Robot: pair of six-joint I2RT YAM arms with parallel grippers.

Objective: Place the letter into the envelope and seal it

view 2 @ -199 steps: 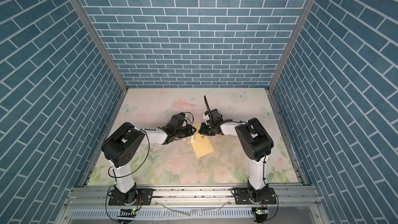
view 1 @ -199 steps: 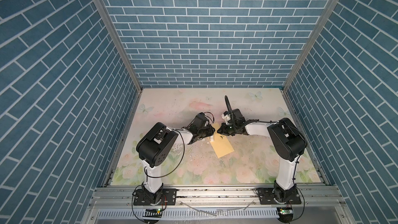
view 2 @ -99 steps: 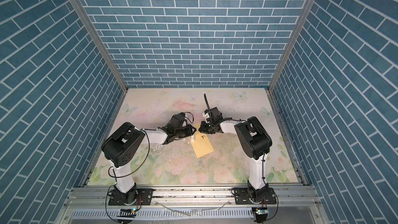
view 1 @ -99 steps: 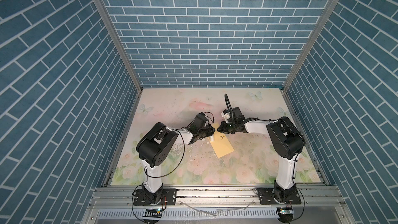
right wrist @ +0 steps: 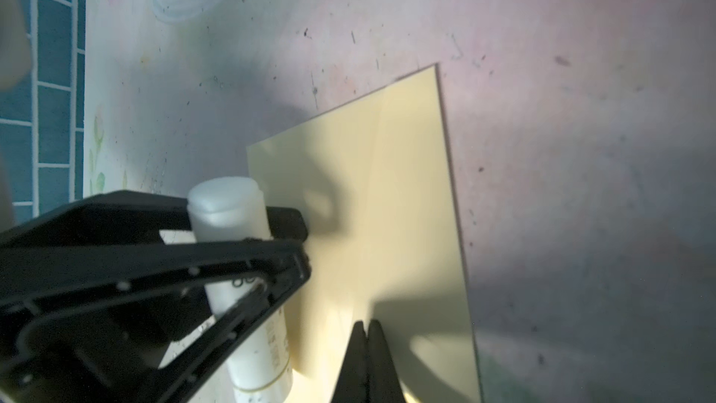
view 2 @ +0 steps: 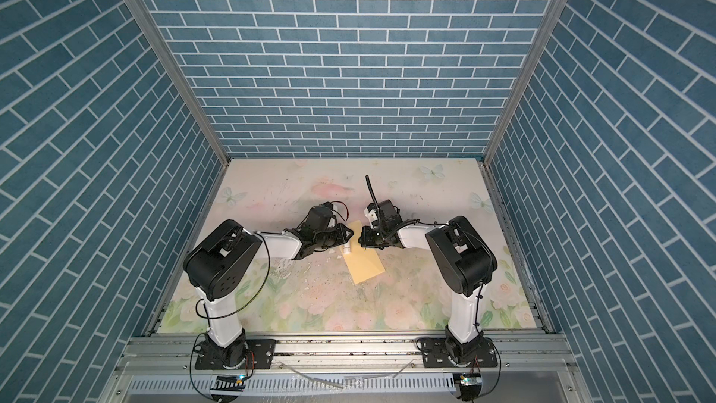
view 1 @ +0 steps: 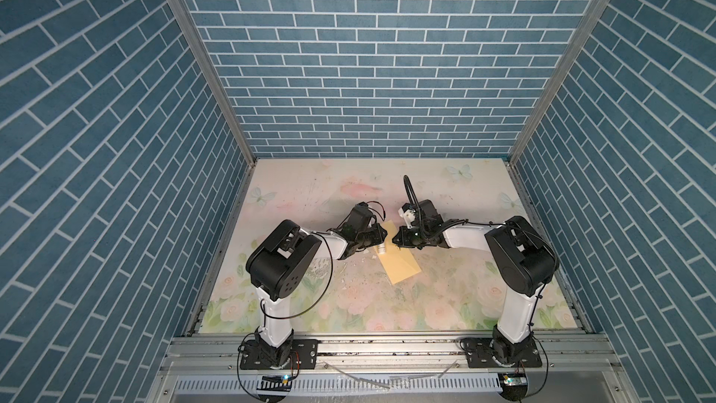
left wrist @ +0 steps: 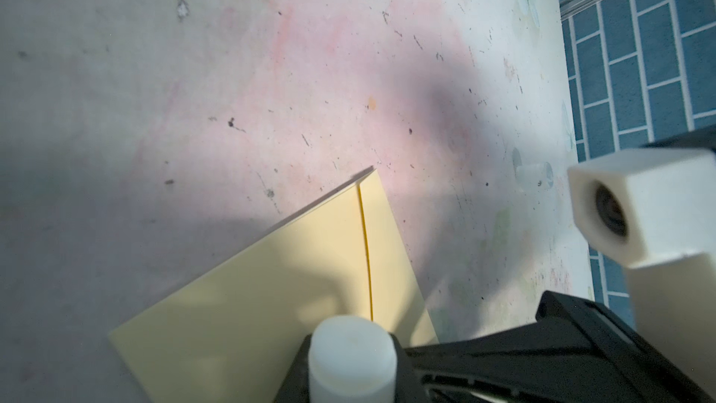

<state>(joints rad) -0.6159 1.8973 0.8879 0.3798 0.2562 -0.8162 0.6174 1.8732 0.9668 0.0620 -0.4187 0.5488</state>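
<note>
The pale-yellow envelope (view 1: 401, 267) (view 2: 367, 265) lies flat and slanted mid-table, one flap edge showing as a thin line in the left wrist view (left wrist: 271, 284). My left gripper (view 1: 379, 243) (view 2: 346, 243) (left wrist: 350, 370) is shut on a white glue stick (view 1: 382, 250) (left wrist: 350, 350) (right wrist: 238, 250) held at the envelope's left edge. My right gripper (view 1: 396, 241) (view 2: 362, 240) (right wrist: 368, 329) is shut, its tips resting on the envelope (right wrist: 387, 195) with nothing between them. The letter is out of view.
The floral table mat (view 1: 348, 195) is scuffed and speckled. Blue brick walls (view 1: 368, 71) close in the back and both sides. A metal rail (view 1: 387, 346) carrying both arm bases runs along the front edge.
The right gripper has edged slightly toward the front and right over the envelope. The left gripper has kept still with the glue stick.
</note>
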